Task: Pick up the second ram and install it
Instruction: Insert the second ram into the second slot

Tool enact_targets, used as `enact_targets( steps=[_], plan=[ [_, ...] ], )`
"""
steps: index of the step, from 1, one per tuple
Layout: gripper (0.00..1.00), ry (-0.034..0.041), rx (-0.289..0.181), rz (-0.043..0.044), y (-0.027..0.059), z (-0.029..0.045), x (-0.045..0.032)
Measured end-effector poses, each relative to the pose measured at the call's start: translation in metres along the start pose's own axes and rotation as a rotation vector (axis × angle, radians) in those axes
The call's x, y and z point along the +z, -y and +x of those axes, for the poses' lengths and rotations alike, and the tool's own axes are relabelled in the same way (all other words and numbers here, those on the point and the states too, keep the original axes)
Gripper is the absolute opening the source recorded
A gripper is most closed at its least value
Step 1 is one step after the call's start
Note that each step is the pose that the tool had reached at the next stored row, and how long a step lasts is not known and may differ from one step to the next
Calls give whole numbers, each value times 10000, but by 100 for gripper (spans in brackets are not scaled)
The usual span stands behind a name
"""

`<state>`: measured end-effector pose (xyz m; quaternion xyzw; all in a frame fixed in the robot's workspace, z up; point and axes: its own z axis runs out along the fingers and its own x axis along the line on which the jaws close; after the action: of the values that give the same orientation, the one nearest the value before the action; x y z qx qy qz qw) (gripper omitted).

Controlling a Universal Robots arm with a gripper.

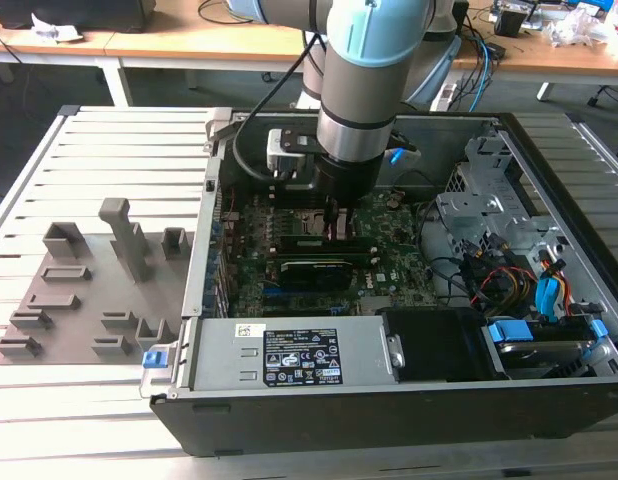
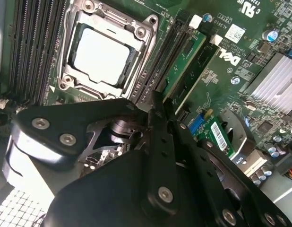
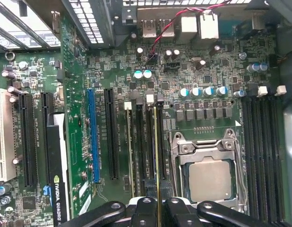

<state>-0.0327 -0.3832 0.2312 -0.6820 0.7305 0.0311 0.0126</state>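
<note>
first wrist view — second ram (image 3: 155, 156) pinched edge-on in tool (image 3: 158, 208)

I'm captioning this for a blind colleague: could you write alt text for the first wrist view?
The gripper holds a thin RAM stick edge-on over the memory slots beside the CPU socket, on a green motherboard with blue and black expansion slots.

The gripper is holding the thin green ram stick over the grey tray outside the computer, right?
Not quite. The gripper does hold the second ram, but inside the computer case, right beside the CPU socket, as the first wrist view shows. The grey tray sits apart, on the exterior view's left.
</note>
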Motion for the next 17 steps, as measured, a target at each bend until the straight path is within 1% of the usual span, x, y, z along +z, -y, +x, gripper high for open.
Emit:
enact_targets(
  steps=[9,14,16,17],
  plan=[
    [14,-3,-41,-3,-16,-14,67],
    [14,-3,-42,-3,-16,-14,69],
    [14,-40,-42,0,-15,-15,64],
    [14,-43,-46,0,-14,-16,60]
  ],
)
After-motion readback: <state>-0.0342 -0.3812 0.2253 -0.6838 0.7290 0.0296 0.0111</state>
